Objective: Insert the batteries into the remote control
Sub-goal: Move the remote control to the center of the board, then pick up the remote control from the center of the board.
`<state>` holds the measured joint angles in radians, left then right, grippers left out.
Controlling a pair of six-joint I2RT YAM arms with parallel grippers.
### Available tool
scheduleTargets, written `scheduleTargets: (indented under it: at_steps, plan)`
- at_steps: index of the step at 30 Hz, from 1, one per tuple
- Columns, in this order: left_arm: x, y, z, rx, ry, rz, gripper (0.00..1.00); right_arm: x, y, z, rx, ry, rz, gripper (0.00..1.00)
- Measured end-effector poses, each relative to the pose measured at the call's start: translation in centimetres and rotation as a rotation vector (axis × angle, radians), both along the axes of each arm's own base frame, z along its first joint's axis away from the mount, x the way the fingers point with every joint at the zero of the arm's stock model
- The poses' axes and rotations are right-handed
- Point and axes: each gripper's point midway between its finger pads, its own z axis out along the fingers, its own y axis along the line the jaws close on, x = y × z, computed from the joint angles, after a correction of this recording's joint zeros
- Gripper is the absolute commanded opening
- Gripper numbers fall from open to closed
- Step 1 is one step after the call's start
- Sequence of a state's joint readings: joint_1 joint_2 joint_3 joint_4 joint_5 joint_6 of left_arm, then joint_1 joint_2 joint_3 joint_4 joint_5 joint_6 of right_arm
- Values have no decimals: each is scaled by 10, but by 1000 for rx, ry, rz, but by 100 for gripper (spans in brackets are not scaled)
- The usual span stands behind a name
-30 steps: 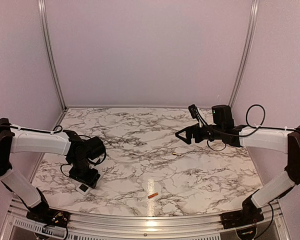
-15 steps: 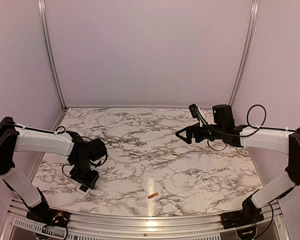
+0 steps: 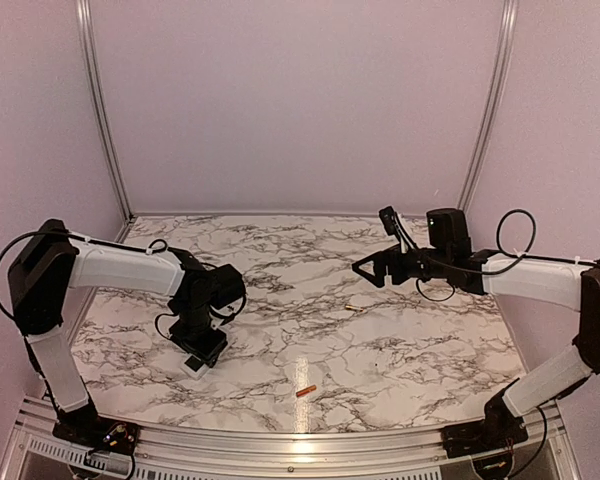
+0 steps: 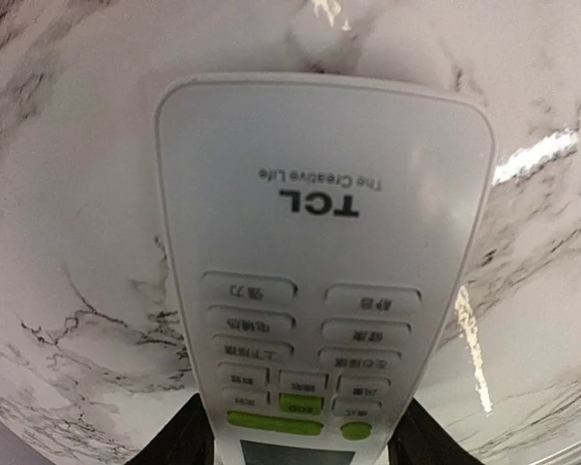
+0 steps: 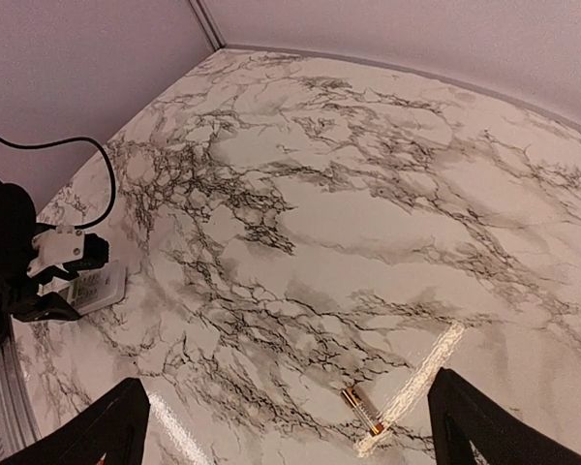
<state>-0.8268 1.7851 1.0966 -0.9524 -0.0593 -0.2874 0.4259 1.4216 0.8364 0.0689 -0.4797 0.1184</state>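
counter (image 3: 280, 330): white marble pattern with dark veins, edged by a metal rail (image 3: 280, 432) along the near side.
orange-copper battery (image 3: 305, 390): lying flat on the counter close to the near edge, roughly midway between the two arm bases, slightly slanted; well apart from both tools and touched by nothing.
left tool (image 3: 199, 354): pointing down over the left-centre of the counter, partway open, black fingers (image 4: 186, 444) set against the two long sides of the remote control (image 3: 191, 366), gripping it at the display end.
remote control (image 4: 324, 242): white, front face up, showing a TCL logo, rows of pale buttons, a few green ones and the edge of a grey display nearest the fingers; far end sticking out beyond the tool over the marble; cannot tell whether resting on the counter or just clear of it.
yellowish-gold battery (image 3: 352, 307): lying flat on the counter right of centre, farther back than the orange-copper battery and well apart from the remote control; from the right wrist (image 5: 362, 411), a gold body with a copper-coloured end, just beside a bright strip of reflected light.
right tool (image 3: 364, 270): raised above the right half of the counter, aimed toward the centre, spread as wide as possible, holding nothing; above the yellowish-gold battery, apart from it.
walls (image 3: 300, 100): plain pale lilac panels behind the counter, with metal corner posts.
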Motion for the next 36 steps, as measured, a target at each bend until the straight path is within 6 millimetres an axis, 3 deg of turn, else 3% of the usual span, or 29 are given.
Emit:
scheduleTargets:
  at_steps: [7, 11, 15, 18, 23, 36]
  plan:
    - [49, -56, 1, -59, -42, -113, 50, -3, -2, 12, 7, -24, -2, 99]
    - [77, -88, 3, -105, -86, -181, 70, -5, -3, 16, 6, -34, -2, 99]
    - [85, -98, 4, -131, -114, -227, 91, -6, -4, 16, -2, -37, 2, 99]
    - [82, -95, 0, -144, -128, -248, 95, -7, -4, 17, -4, -44, 6, 99]
    - [66, -79, 0, -170, -151, -251, 91, -10, -2, 20, -3, -58, 31, 99]
    - [67, -74, 3, -261, -307, -309, 56, -24, 9, 25, -60, -145, 120, 99]
